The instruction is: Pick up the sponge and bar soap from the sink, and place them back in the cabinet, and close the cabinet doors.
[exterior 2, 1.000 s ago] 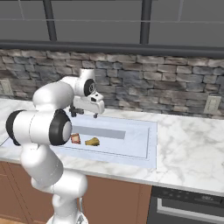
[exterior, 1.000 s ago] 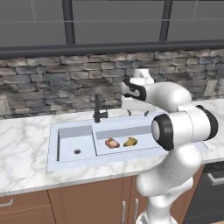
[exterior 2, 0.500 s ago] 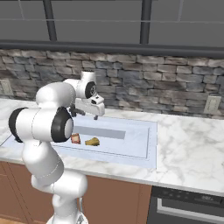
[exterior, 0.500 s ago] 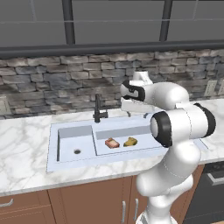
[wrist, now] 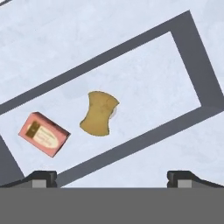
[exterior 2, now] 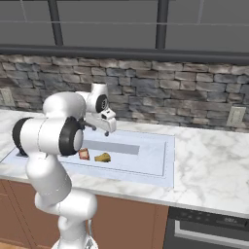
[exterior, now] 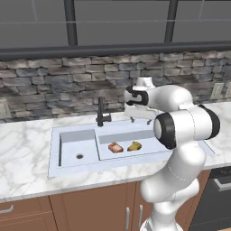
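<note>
Sink [exterior: 72,135], frame centre: sponge [wrist: 99,113] and bar soap [wrist: 43,134] lying side by side, apart, in its shallow basin. Gripper [wrist: 111,177] above them, jaws spread wide, holding nothing.

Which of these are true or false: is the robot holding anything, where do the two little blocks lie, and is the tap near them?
1. The sponge and bar soap lie side by side in one basin of the sink. True.
2. The end effector grips the sponge. False: its jaws stand open, above the basin, holding nothing.
3. The black faucet stands at the sink's back edge. True.
4. The bar soap rests on the marble counter. False: it lies in the basin.
</note>
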Robot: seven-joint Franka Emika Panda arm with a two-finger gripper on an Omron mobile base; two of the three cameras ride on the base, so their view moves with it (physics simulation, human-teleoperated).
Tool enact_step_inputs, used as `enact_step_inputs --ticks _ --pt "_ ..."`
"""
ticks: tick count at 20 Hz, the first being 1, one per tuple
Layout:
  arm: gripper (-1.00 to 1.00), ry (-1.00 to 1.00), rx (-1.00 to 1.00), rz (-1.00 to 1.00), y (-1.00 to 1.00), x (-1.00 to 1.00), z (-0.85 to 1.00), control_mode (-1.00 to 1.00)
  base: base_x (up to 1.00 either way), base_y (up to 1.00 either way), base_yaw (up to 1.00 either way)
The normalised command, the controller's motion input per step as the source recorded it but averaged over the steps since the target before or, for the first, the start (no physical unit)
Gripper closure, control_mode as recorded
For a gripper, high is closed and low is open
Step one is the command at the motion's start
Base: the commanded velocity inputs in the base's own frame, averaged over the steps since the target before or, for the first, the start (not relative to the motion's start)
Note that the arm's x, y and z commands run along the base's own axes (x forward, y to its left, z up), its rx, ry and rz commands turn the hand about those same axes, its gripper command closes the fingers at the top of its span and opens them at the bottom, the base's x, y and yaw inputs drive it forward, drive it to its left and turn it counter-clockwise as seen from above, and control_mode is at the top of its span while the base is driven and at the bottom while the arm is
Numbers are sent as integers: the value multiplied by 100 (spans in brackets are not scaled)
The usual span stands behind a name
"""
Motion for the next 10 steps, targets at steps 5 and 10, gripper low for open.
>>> enact_step_inputs --ticks 5,10 --pt "-100 0 0 -5 0 8 -25 -100 0 0 0" --pt "-100 0 0 -5 2 13 -22 -100 0 0 0"
